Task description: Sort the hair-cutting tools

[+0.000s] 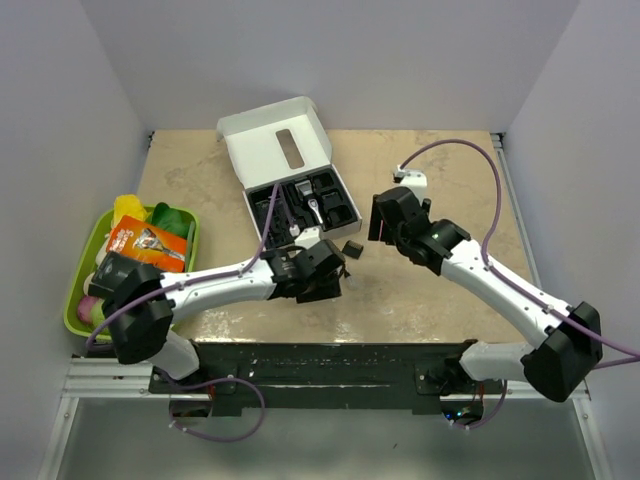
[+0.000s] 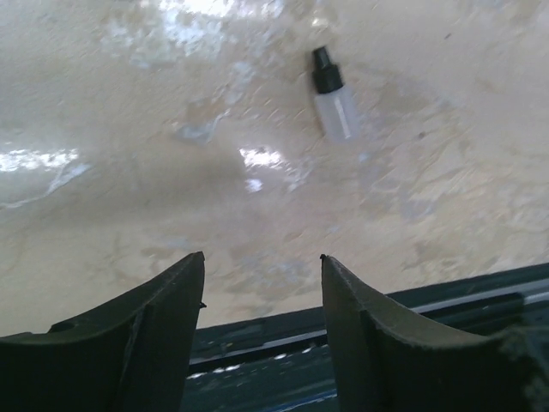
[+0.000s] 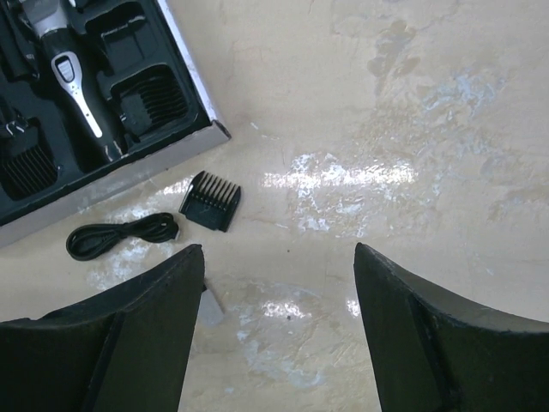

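Observation:
The slim black hair clipper (image 3: 67, 64) with a silver head lies in the black insert of the white box (image 1: 262, 205), beside comb attachments (image 3: 156, 93) seated in their slots. One black comb attachment (image 3: 210, 200) lies loose on the table next to the box corner, and it also shows in the top view (image 1: 352, 247). A coiled thin black cord (image 3: 120, 236) lies to its left. My right gripper (image 3: 279, 249) is open and empty, above bare table near the comb. My left gripper (image 2: 262, 257) is open and empty, low over the table's near edge.
A small clear bottle with a black cap (image 2: 333, 105) lies on the table ahead of the left gripper. The box's white lid (image 1: 275, 145) stands open at the back. A green tray (image 1: 80, 300) with colourful packets and fruit sits at the far left.

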Controlling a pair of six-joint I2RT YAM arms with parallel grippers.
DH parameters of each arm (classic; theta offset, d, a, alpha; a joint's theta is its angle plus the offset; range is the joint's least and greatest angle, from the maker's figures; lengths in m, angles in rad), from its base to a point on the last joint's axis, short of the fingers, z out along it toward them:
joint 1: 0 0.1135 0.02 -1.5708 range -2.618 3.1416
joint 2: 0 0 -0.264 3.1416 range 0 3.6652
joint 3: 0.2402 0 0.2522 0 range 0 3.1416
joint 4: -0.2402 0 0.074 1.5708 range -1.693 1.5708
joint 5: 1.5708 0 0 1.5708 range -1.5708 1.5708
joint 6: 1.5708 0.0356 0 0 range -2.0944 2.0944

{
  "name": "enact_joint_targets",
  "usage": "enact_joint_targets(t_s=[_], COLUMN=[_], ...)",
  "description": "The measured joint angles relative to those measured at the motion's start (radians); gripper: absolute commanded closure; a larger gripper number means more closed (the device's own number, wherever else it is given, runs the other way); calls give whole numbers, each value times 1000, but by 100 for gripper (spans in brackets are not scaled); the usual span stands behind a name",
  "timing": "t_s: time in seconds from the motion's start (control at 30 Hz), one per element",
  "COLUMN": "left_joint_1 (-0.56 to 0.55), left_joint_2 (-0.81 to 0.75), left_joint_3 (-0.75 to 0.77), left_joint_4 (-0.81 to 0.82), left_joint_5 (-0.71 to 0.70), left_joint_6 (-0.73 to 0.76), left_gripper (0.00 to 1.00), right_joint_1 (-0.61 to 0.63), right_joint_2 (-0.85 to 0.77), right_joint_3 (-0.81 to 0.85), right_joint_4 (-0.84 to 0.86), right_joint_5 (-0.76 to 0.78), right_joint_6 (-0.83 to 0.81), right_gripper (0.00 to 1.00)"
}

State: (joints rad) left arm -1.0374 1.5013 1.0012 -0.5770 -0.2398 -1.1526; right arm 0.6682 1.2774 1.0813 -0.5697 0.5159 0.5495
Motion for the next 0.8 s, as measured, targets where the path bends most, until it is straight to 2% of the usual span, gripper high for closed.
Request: enact_joint_targets(t_s=[0.2,0.4,0.8], left_joint_1=[-4,-17,-25], left_joint_2=[130,269,402], left_joint_3=[169,285,393], left_joint_4=[-19,-50,-101], left_joint_5=[-26,-31,-39], left_joint_6=[-106,-187,-278], left_gripper=[45,45,45], right_joint_1=[0,-2,-89], right_joint_2=[-26,-53,-82], right_joint_3=[-30,-86,-151], right_joint_4=[4,-8,10], right_joint_5=[40,88,89], right_joint_6=[4,19,26], right_gripper=[24,20,19])
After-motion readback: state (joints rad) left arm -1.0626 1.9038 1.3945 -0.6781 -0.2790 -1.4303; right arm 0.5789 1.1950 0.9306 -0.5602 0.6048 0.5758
